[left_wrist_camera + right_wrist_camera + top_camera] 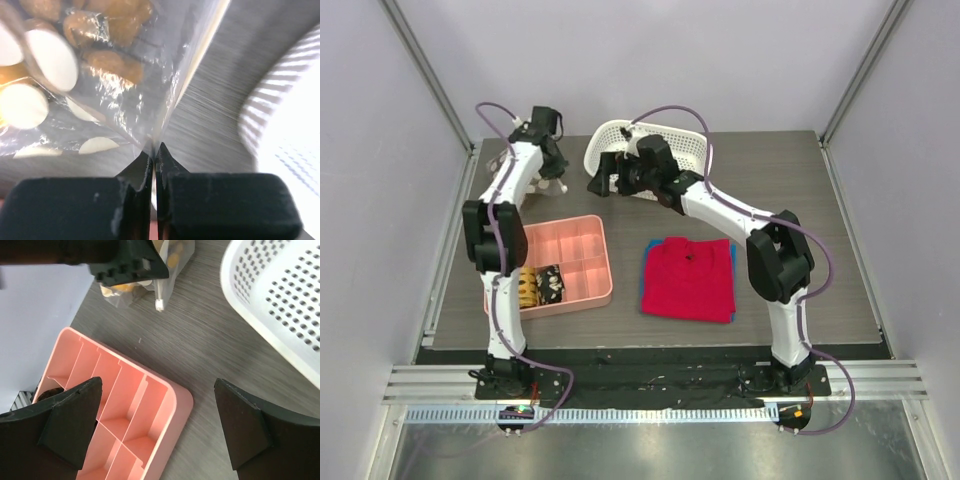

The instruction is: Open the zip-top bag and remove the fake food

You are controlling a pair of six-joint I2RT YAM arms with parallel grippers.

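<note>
The zip-top bag [125, 95] is a clear crinkly pouch holding fake food: tan-brown balls [112, 62] and whitish slices [52, 57]. My left gripper [155, 150] is shut on the bag's edge beside the whitish zip strip [200, 55]. In the top view the left gripper [552, 160] is at the back left, with the bag [548, 186] under it. In the right wrist view the bag [170, 260] hangs from the left gripper, its white zip end [159, 304] pointing down. My right gripper [157, 415] is open and empty, just right of the bag [603, 175].
A white mesh basket [690, 140] stands at the back behind the right gripper and fills the right wrist view's upper right [280, 300]. A pink divided tray [605, 260] holds a yellow coil and dark blocks [540, 285]. A red cloth [688, 278] lies to its right.
</note>
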